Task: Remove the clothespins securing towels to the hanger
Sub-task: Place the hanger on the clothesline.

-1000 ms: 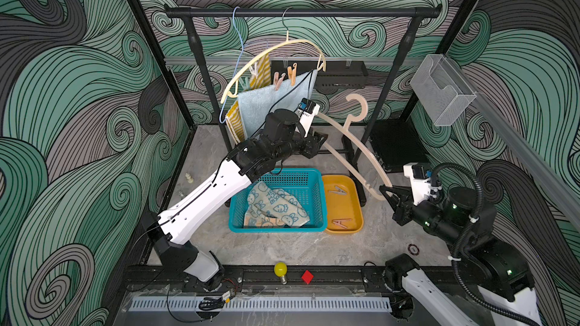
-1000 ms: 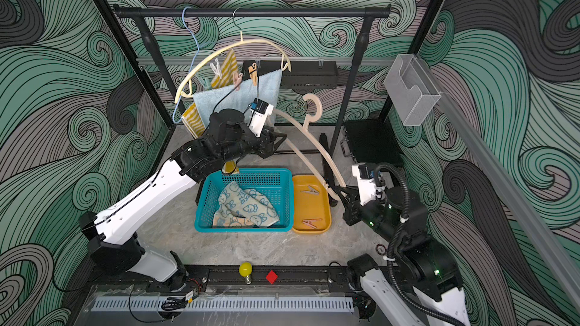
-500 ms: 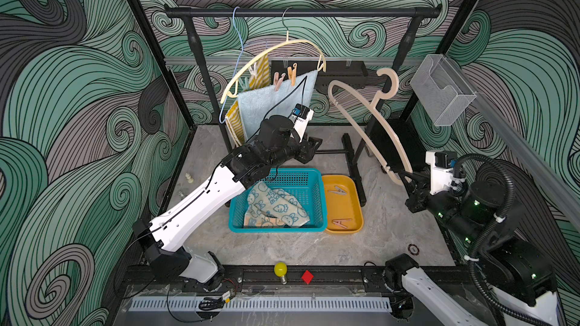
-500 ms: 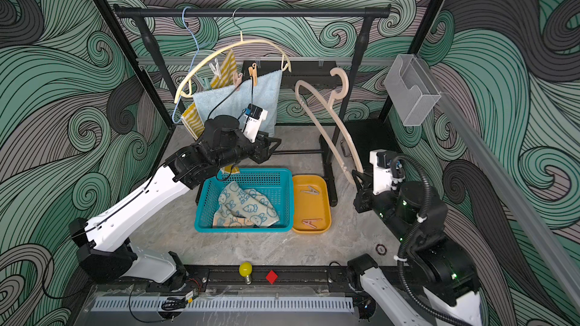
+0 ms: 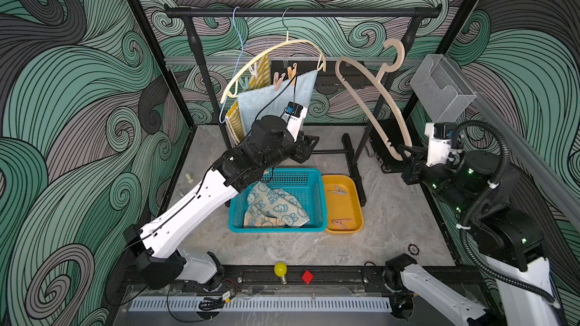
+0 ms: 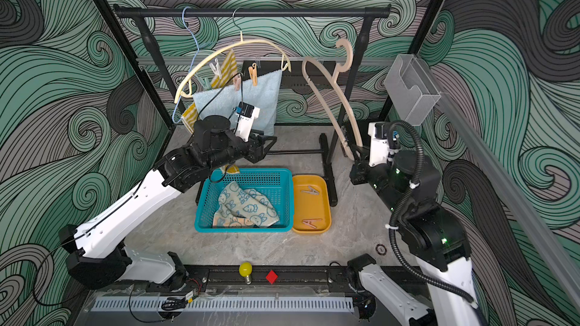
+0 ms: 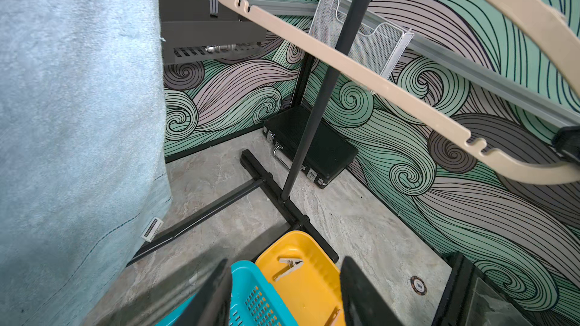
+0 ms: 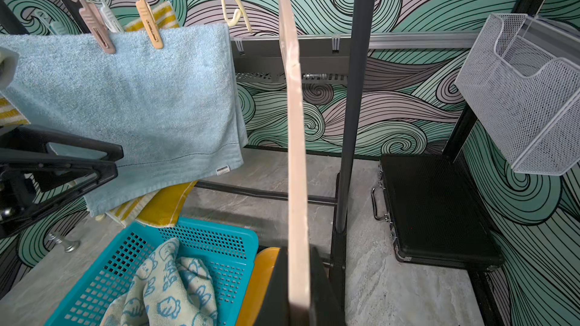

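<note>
Raised beige plastic hanger (image 8: 295, 152) higher on the right, lower end clamped in right gripper (image 8: 298, 255). Left gripper (image 7: 284, 261) parted, empty, beside light-blue terry towel (image 8: 150, 95) pegged with pink plastic clothespin (image 8: 94, 26), orange plastic clothespin (image 8: 147, 17).

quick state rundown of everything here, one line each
left gripper, open, empty
right gripper, shut on beige hanger
beige hanger, off the rail, held up
blue towel, pinned to cream hanger by two clothespins
yellow towel, pinned, hanging behind it
bunny towel, loose in basket
tray, holds two clothespins
</note>
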Robot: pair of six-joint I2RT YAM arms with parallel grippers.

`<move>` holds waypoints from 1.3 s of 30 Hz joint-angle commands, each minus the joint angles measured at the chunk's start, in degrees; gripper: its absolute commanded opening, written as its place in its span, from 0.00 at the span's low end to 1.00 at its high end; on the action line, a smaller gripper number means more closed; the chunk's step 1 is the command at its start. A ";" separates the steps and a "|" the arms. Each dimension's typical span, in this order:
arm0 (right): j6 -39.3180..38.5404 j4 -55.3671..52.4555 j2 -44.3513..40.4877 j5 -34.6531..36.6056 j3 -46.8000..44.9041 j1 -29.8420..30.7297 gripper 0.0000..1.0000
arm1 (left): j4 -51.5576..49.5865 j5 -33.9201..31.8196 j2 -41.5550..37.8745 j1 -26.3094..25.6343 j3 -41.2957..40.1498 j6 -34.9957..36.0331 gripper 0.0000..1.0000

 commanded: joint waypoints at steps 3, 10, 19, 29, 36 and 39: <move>-0.66 5.72 3.25 1.02 4.41 -0.14 0.00 | 0.68 -0.51 -1.37 0.23 -0.89 -0.52 0.54; -0.84 7.25 6.98 0.91 8.52 -0.14 0.00 | 0.77 -0.51 -1.55 0.23 -1.47 -0.52 0.54; -1.17 7.98 9.32 1.27 11.40 -0.08 0.00 | 0.95 -1.30 -2.25 0.23 -2.13 -0.43 0.54; -1.58 4.54 14.17 2.11 16.31 -0.16 0.00 | 0.95 -1.29 -3.39 0.23 -3.13 -0.70 0.54; -1.45 4.10 15.12 3.03 15.88 -0.09 0.00 | 1.03 -1.83 -4.29 0.23 -4.19 -0.87 0.54; -1.36 3.94 15.09 3.22 15.53 -0.16 0.00 | 1.03 -2.00 -4.44 0.23 -4.33 -0.96 0.54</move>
